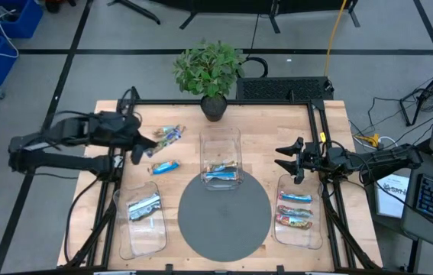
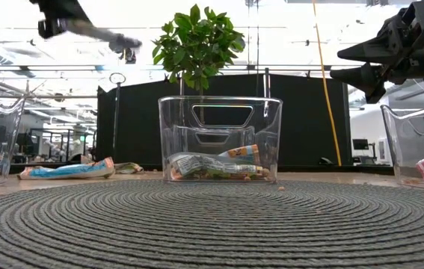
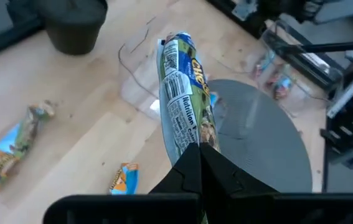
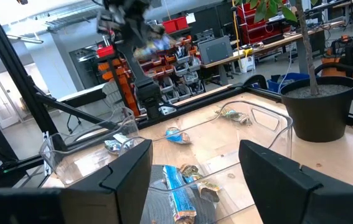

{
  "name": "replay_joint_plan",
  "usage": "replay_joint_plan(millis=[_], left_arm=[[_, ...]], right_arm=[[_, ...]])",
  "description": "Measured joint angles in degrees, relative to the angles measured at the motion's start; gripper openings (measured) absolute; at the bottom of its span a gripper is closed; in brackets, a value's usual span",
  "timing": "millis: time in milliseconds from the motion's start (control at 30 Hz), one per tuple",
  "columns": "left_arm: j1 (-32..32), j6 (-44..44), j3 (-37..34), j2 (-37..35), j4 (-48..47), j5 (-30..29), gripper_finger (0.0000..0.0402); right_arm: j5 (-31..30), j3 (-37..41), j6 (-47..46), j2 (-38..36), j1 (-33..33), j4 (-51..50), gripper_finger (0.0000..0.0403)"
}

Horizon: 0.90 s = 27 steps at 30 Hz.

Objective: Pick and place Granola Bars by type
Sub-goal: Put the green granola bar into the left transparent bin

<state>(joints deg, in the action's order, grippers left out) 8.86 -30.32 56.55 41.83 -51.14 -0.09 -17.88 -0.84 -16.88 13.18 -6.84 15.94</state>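
I hold the left gripper (image 3: 192,163), fingers clamped on a blue-and-white granola bar (image 3: 185,87), raised above the surface for sorting; right gripper (image 1: 290,160) waits, fingers apart, beside its tray (image 1: 317,237).

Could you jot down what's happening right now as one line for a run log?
left gripper: jaws shut on granola bar, held above table | right gripper: jaws open, empty, above right tray | step: carrying

Wooden table (image 1: 331,126): mat (image 1: 225,214), trays, bars.
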Motion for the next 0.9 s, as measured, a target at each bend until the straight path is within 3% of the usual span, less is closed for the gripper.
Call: replay_joint_plan(millis=[200,400,667,900], left_arm=[[-7.0,-0.37,14.11,3.79,-12.93,-5.05,0.0],[-15.59,-4.64,21.09,7.61,-19.58,-4.65,0.0],[-32.32,-12.63,19.42,12.99,-24.03,-2.56,0.0],[-44.91,-19.15,13.33,17.47,-19.32,-6.16,0.0]], right_arm=[[0.0,0.01,0.0,0.01,0.0,0.0,0.0233],[0.01,0.0,0.0,0.01,0.01,0.0,0.0233],[-0.01,0.0,0.0,0.0,0.0,0.01,0.0233],[0.01,0.02,0.0,0.0,0.0,0.0,0.0233]])
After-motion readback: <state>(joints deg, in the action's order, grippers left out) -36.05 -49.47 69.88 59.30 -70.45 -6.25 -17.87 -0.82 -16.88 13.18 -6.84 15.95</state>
